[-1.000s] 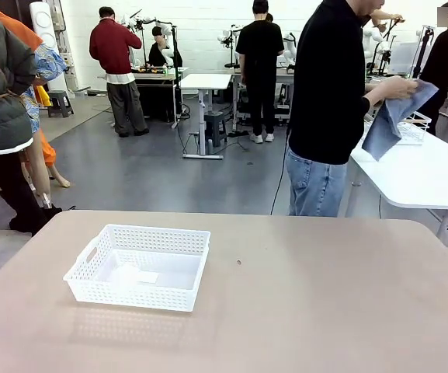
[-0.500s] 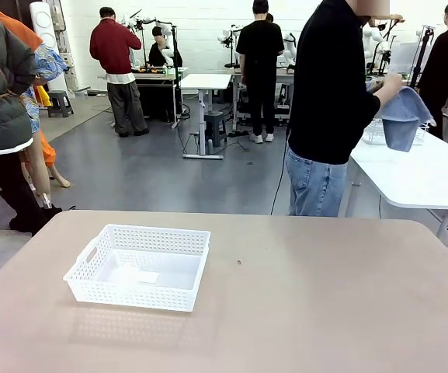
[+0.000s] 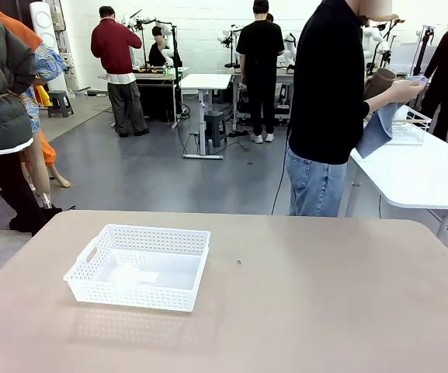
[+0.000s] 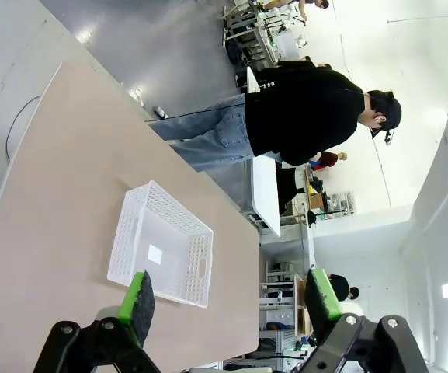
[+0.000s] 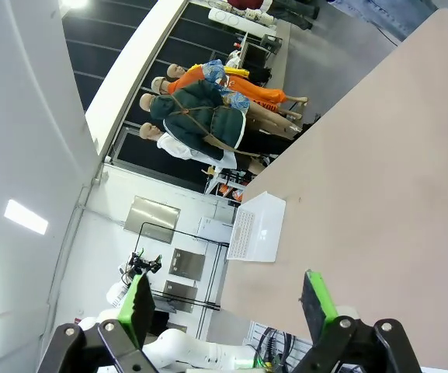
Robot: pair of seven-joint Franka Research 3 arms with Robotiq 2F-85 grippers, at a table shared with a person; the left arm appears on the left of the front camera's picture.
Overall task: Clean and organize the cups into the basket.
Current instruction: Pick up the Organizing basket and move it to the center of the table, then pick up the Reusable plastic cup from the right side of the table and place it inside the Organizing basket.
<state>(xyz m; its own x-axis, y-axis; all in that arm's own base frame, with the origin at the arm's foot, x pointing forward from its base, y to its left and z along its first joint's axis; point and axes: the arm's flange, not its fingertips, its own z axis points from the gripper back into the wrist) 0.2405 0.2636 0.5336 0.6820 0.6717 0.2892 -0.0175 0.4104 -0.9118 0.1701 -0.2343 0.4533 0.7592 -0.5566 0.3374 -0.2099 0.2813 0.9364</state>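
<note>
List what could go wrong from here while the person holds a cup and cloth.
1. The brown cup sits in the person's hand with the blue cloth, far right of the basket; a handover could arrive beyond reach of the open left gripper and right gripper.
2. The basket is shallow, so a tall cup set down tilted might topple.

cup (image 3: 378, 81): partly covered by blue cloth (image 3: 376, 132) | wire basket (image 3: 411, 127): partly behind cloth
</note>
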